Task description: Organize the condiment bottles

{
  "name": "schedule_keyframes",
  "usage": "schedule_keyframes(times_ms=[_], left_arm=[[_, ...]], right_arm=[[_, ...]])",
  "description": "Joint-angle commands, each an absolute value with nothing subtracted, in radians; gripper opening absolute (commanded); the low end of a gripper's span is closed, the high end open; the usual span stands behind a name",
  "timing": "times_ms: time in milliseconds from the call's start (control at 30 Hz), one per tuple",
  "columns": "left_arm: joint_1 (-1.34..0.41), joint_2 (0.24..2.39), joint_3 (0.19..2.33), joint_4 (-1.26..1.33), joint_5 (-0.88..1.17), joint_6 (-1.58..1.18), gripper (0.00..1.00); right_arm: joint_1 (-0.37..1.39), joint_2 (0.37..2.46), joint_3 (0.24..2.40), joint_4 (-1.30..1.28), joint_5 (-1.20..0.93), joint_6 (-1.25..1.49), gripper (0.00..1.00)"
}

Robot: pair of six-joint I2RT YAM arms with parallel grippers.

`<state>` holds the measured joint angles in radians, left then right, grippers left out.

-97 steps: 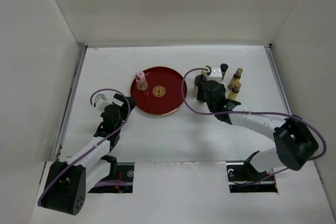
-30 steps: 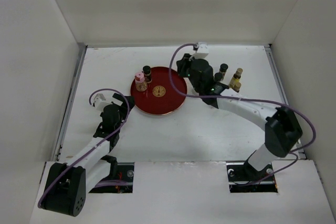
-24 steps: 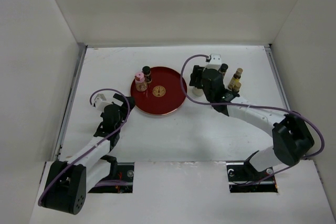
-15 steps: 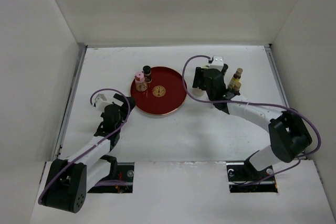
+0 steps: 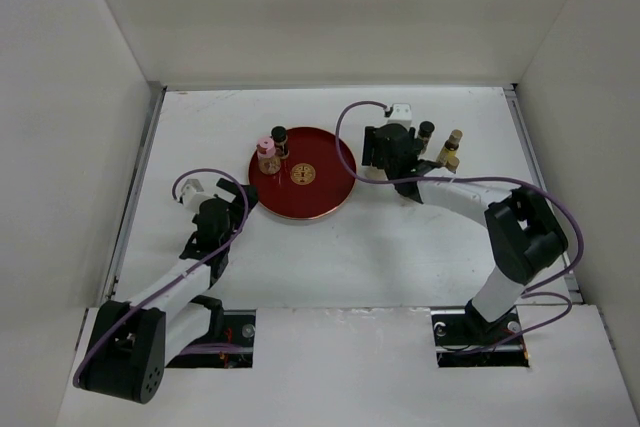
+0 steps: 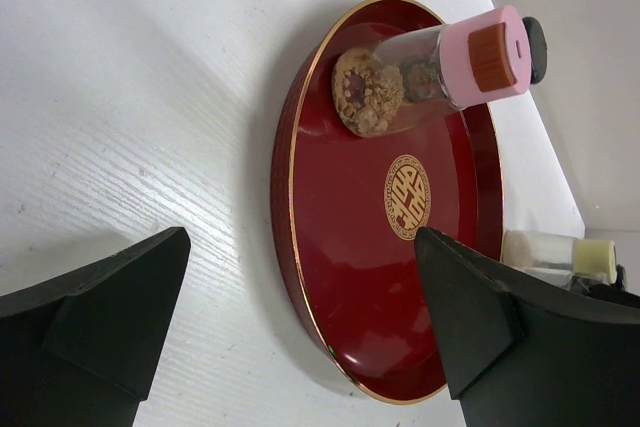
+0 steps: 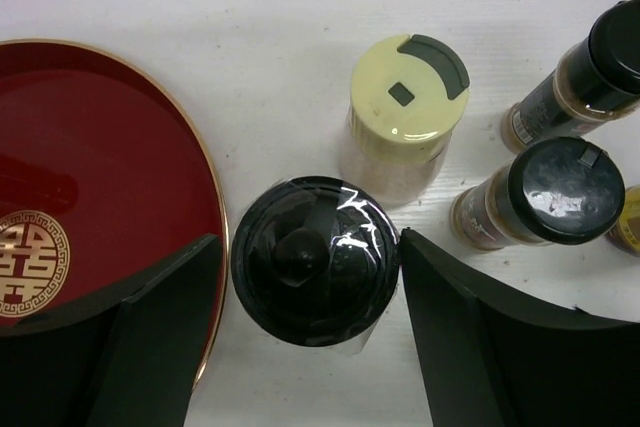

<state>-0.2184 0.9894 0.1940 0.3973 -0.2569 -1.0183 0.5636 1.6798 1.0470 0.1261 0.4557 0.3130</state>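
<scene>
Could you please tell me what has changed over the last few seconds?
A black-capped bottle now stands on the red tray beside the pink-capped bottle. The right gripper swung back right and brackets a black-capped jar. The left gripper and pink-capped bottle stayed put.

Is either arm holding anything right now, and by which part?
Left gripper: open, empty. Right gripper: fingers flank the cap of the black-capped jar beside the tray; they do not grip it yet.
</scene>
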Motion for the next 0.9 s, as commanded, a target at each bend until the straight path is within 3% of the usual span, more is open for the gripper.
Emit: schedule_keyframes(times_ms=[0,100,233,333,433,867], left_arm=[[-0.222,1.006,0.202,0.454,-0.247,-1.025,1.0],[-0.223,1.005,0.198,0.465,-0.255,-1.025,1.0],[-0.225,1.025,0.202,0.468,-0.241,-1.025,1.0],[-0.225,1.019,0.203,0.469,-0.247,-1.025,1.0],[-0.22,1.026,0.201,0.469,-0.241,-1.025,1.0],[-0.212,1.002,0.193,0.469,-0.245,-1.026,1.0]], right_arm=[[0.567,1.689,1.095,0.126,0.488,0.301,0.76],[0.568,1.687,1.109,0.118,0.523,0.252,0.66],[0.574,1.674,1.114,0.112,0.551,0.238,0.66],[0.574,1.68,1.117,0.103,0.545,0.238,0.75],[0.574,1.701,1.124,0.078,0.532,0.248,0.77],[0.599,1.608,1.138,0.114,0.526,0.25,0.63]])
